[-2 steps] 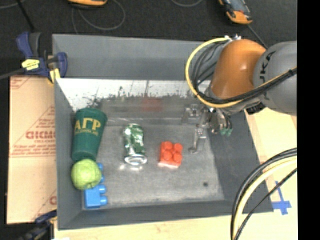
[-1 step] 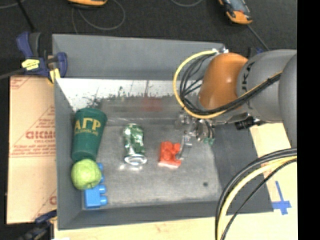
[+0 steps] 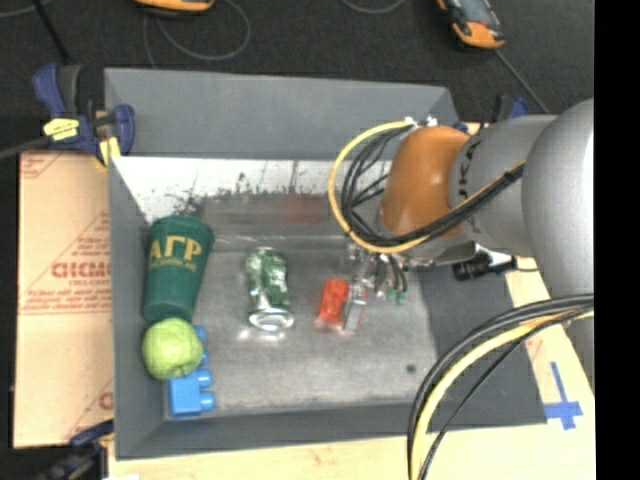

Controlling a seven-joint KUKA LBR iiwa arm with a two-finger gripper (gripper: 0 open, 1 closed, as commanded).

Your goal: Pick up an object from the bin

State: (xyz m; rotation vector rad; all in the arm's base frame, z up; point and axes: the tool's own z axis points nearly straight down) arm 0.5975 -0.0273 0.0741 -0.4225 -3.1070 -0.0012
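Observation:
My gripper (image 3: 377,280) hangs low over the right half of the bin floor, under the arm's orange cover. Just left of it lies a small red-orange object (image 3: 332,303) with a pale, clear part at its right end, touching or nearly touching the gripper. A crushed green and silver drink can (image 3: 269,290) lies further left, in the middle of the floor.
Against the bin's left wall lies a dark green foam can sleeve (image 3: 178,264) with yellow letters. Below it sit a green apple-like ball (image 3: 171,348) and a blue toy block (image 3: 190,392). Black and yellow cables loop round the arm on the right.

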